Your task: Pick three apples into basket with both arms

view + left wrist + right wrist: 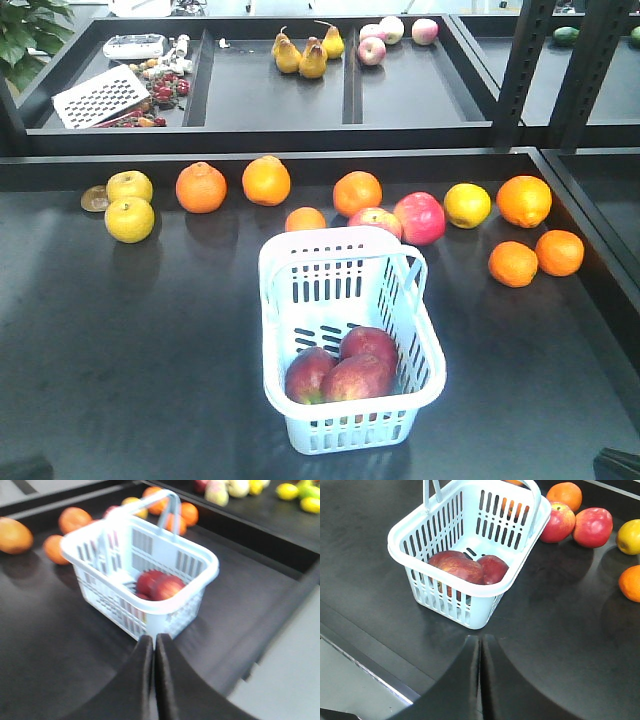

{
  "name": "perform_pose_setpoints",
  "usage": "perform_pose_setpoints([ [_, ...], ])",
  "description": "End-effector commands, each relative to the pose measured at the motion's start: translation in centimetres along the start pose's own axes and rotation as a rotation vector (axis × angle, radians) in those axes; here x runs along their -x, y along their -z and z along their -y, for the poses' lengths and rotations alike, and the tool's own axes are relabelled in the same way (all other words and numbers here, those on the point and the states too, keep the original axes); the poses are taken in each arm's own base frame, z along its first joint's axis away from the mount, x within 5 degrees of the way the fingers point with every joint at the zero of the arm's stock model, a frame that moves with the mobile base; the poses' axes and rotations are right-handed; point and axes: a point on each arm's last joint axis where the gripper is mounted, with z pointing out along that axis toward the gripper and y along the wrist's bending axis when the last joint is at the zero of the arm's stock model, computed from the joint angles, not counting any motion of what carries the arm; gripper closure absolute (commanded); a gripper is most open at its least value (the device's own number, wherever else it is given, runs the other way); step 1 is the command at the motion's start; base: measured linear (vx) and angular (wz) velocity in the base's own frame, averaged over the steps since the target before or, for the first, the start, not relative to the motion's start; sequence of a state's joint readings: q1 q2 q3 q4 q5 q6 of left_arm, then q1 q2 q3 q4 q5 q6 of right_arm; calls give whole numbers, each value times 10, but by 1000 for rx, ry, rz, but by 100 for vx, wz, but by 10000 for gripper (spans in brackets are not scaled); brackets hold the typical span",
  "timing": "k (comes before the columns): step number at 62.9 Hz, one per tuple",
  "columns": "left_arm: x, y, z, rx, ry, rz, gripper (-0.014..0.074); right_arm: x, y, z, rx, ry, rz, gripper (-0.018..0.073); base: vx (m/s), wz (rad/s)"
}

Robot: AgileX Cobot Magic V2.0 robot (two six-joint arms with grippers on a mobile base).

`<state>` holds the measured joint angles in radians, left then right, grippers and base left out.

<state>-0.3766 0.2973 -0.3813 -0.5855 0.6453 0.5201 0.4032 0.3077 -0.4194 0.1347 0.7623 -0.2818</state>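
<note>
L gripper (154, 645): fingers together, tips touching, nothing held; hangs over dark table (130, 360), apart from basket (200, 562), pointed at its near corner. R gripper (480, 647): fingers together too, only a thin seam between, nothing held; above table just short of basket's near corner, not touching.

Basket, pale blue-white, slotted walls, upright mid-table in front view, handle raised. Inside: 3 dark red apples (345, 372), bunched at near end, touching each other, on slotted base.

Around basket, far side: 2 pink-red apples (420, 217) side by side just behind far rim; small orange (305, 220) close behind rim too. Row along back edge of table: 3 more oranges (201, 187) left to centre, 1 yellow fruit (467, 204), 1 big orange fruit (523, 200) right. 2 oranges (513, 264) off to right, touching or nearly so. 2 yellow-green fruits (130, 219) far left, w/ small brown disc (95, 199) beside them.

Back tray: 3 or 4 yellow pears (301, 55), exact no. unclear; 4 pale pink apples (385, 38); white slotted grater-like thing (100, 96) plus small red bits, too small to ID. Leafy plant (25, 30) top left.

Nothing between grippers and basket; table bare on near side.
</note>
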Motion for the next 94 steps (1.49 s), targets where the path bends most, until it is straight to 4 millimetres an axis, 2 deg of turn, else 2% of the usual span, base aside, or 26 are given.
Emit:
perform_pose_setpoints([
  [1,15,2,-7,78,61,104,603,12,4,3,-21,5,76,568,0,0],
  [7,13,2,-13,139,116,88,603,12,4,3,-21,5,76,568,0,0],
  [14,0,-3,-22,216,201,67,603,12,4,3,-21,5,76,568,0,0],
  [35,-57,-28,-34,275,341,50,603,12,4,3,-21,5,76,568,0,0],
  [50,-94,-37,-39,300,379,64,603,12,4,3,-21,5,76,568,0,0],
  [55,-93,-33,-38,298,351,89,603,12,4,3,-22,5,78,568,0,0],
  [72,-79,-13,-34,325,113,364,603,12,4,2,-21,5,77,568,0,0],
  [94,-80,-6,-45,556,102,386,603,12,4,2,-20,5,75,568,0,0],
])
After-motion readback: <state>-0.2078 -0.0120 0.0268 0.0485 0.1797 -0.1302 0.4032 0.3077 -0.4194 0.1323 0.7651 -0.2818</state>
